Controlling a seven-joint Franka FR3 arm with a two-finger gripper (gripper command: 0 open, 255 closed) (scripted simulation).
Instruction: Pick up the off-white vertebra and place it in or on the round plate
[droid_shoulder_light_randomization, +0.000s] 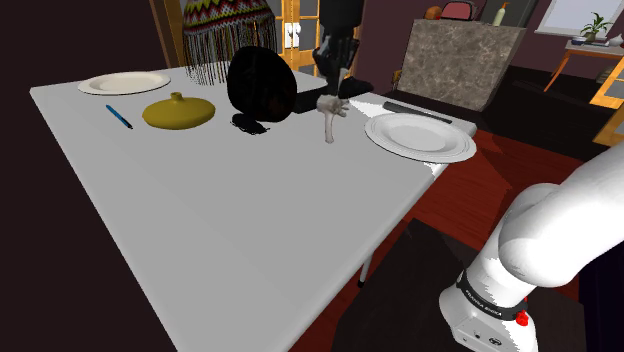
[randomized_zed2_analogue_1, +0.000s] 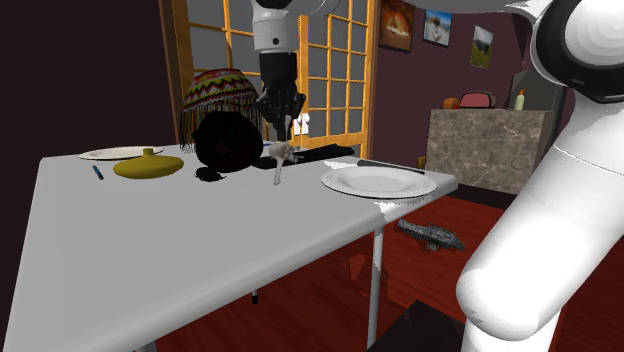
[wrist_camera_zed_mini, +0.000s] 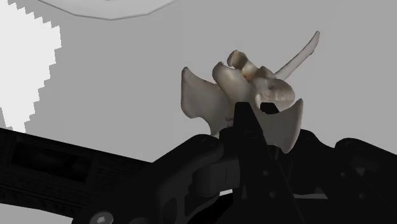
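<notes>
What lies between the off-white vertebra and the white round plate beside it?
Nothing stands there: the shoulder view shows bare white table top between the off-white vertebra and the white round plate.

Glossy white arm (droid_shoulder_light_randomization: 560, 225), rounded links, black joint band (droid_shoulder_light_randomization: 490, 300) edged red with white lettering, all-black hand (randomized_zed2_analogue_1: 283, 130), screw (wrist_camera_zed_mini: 98, 218) in its housing

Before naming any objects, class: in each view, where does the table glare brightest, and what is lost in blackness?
Shoulder view: a jagged white patch glares on the table beside the round plate; the domed object is flat black. Second exterior view: the table corner by that plate glares. Wrist view: a stair-stepped white patch; the gripper is near-featureless black, the vertebra softly lit.
</notes>
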